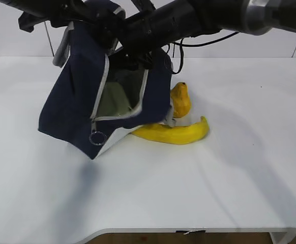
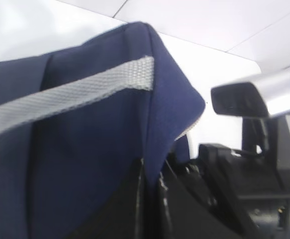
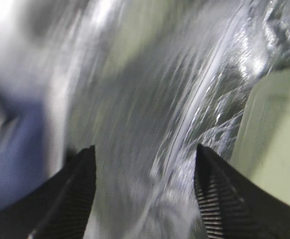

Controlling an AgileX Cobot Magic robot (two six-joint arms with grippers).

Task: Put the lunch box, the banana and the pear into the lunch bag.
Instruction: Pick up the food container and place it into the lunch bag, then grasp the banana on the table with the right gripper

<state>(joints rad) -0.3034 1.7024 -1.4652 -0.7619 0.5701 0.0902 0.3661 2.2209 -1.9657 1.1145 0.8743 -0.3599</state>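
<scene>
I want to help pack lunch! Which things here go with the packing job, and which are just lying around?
For the job:
lunch bag, held up by the left gripper
lunch box, already inside the bag
banana
pear
right gripper, open inside the bag

Just lying about:
nothing else on the white table

White table (image 1: 229, 173), rounded near edge, fills most of the scene. Banana (image 1: 176, 133) lies flat on it about centre, curved, tip pointing right and up. Pear (image 1: 181, 100) sits just behind the banana on the far side, stem end up, close to it or touching, can't tell. Navy lunch bag (image 1: 71, 112) is left of both, tilted, opening facing near; its lower white corner seems to rest on the tabletop, overlapping the banana's left end.
</scene>
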